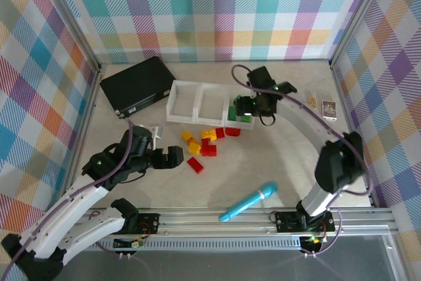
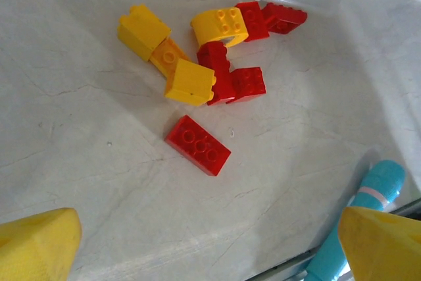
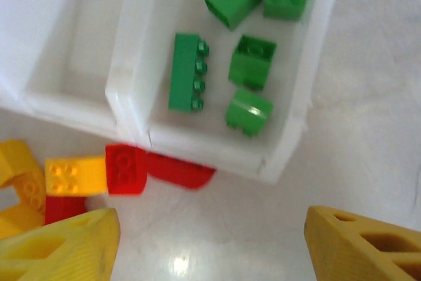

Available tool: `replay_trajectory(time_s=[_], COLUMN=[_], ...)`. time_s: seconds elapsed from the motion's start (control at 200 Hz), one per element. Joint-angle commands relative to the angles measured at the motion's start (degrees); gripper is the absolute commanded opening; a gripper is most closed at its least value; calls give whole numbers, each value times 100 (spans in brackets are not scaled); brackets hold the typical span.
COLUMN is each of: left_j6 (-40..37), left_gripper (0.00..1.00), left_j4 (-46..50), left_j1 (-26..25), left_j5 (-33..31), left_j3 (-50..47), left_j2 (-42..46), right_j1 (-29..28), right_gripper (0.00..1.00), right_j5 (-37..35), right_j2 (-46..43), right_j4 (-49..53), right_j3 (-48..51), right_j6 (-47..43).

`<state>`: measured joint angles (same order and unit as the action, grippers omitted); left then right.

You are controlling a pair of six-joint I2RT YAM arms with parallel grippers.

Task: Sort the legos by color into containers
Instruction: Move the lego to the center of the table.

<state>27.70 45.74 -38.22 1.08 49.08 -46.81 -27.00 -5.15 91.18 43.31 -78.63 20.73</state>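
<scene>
Red legos (image 3: 125,169) against white tray (image 3: 217,156)

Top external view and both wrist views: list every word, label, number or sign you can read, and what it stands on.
No text is readable.
Small white-bordered printed card, far right: print too small to read.
Flat black rectangular case: no visible lettering.
Red studded plastic brick: studs too blurred to read.

Note flat black case (image 1: 138,85) lying at far left of pale tabletop (image 1: 276,162). Find blue stick (image 1: 248,201) near front rail, tilted. Locate two small cards (image 1: 327,106) at far right.
</scene>
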Motion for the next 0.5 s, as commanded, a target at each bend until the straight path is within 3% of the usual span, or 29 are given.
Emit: replay_trajectory(time_s=[0.0, 0.215, 0.495], left_j6=[349, 514, 691], left_gripper=[100, 96, 88], left_j4=[86, -312, -522], left_j1=[-403, -970, -1179], left_j5=[-924, -1214, -813], left_j3=[411, 1059, 1907], left_j2=[-638, -2264, -4071], right_j1=[20, 24, 23], right_gripper=[75, 77, 80], right_j5=[266, 201, -2], right_j2=[-674, -2090, -2800], right_j4=[-432, -552, -315], right_j3=[888, 2294, 2773], right_j6=[437, 753, 730])
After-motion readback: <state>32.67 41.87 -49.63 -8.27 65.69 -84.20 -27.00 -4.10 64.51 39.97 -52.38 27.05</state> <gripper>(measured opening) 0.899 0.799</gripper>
